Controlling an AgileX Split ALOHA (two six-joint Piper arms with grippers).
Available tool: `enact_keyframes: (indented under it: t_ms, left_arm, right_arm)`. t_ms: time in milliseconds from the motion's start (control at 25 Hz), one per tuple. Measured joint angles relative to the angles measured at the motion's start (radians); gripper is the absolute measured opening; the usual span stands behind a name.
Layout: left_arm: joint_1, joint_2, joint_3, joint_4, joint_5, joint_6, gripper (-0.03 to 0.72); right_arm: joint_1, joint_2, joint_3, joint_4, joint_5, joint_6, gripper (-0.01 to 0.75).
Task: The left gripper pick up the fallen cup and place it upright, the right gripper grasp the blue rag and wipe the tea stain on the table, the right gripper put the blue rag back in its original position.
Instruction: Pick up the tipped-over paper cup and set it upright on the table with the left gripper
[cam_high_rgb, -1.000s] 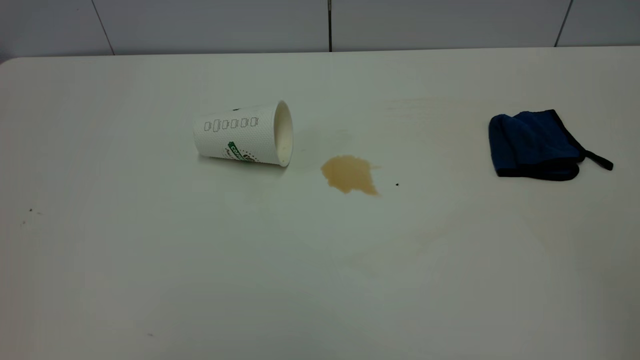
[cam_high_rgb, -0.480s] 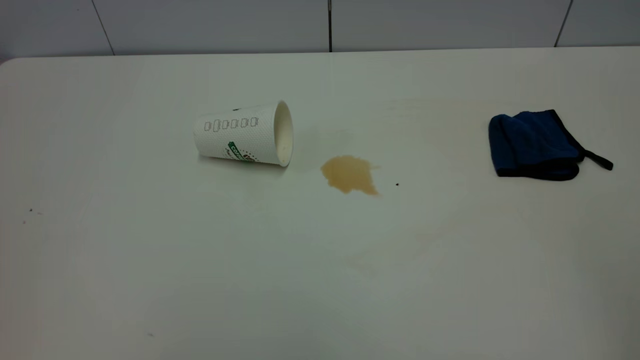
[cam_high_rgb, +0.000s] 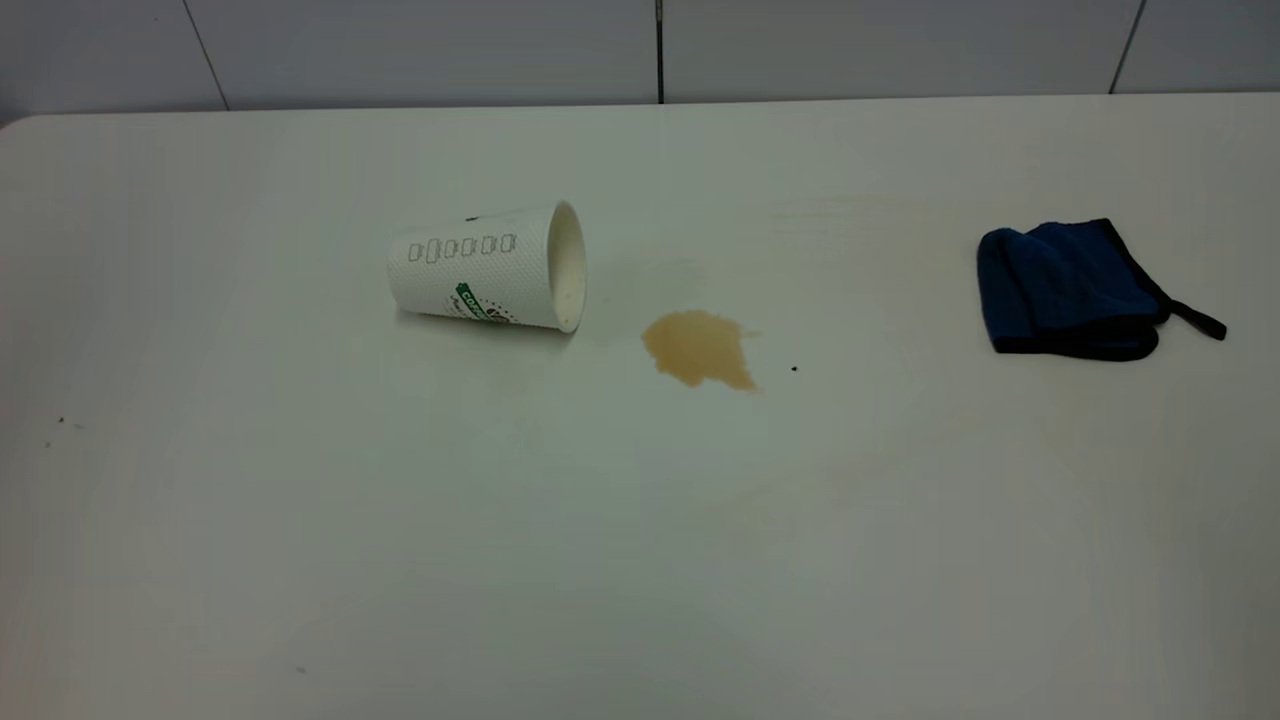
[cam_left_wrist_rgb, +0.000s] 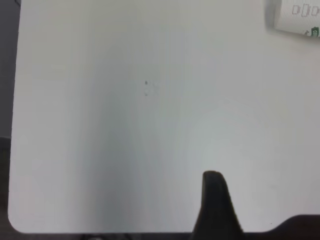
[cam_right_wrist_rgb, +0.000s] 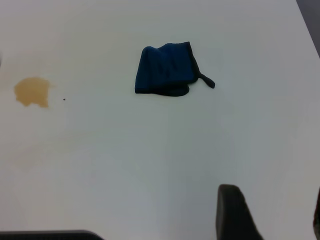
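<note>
Paper cup lies on its side on the tabletop, its cream inside facing the tea stain just beside its mouth. Nothing shows inside it. Blue rag lies bunched, well apart at the right. My left gripper's jaws are open, the right's part open.
</note>
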Motion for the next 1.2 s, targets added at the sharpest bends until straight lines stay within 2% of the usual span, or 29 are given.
enact_keyframes:
  t_ms: [120, 280, 520, 680, 960, 1200]
  left_arm:
    - [-0.054, 0.175, -0.110, 0.015, -0.013, 0.021, 0.552]
    - [-0.179, 0.397, -0.262, 0.084, -0.023, -0.034, 0.552]
    - [-0.398, 0.730, -0.480, 0.317, 0.016, -0.229, 0.552]
    - [-0.517, 0.906, -0.603, 0.438, 0.052, -0.312, 0.552]
    - [-0.664, 1.170, -0.794, 0.544, 0.120, -0.331, 0.552]
    - [-0.724, 1.348, -0.955, 0.599, 0.185, -0.341, 0.552]
  right_arm:
    - [0.000, 0.000, 0.000, 0.000, 0.000, 0.000, 0.416]
    - [0.000, 0.000, 0.000, 0.000, 0.000, 0.000, 0.416]
    - [0.000, 0.000, 0.000, 0.000, 0.000, 0.000, 0.416]
    - [0.000, 0.000, 0.000, 0.000, 0.000, 0.000, 0.416]
    - [0.000, 0.000, 0.000, 0.000, 0.000, 0.000, 0.416]
    - [0.000, 0.000, 0.000, 0.000, 0.000, 0.000, 0.416]
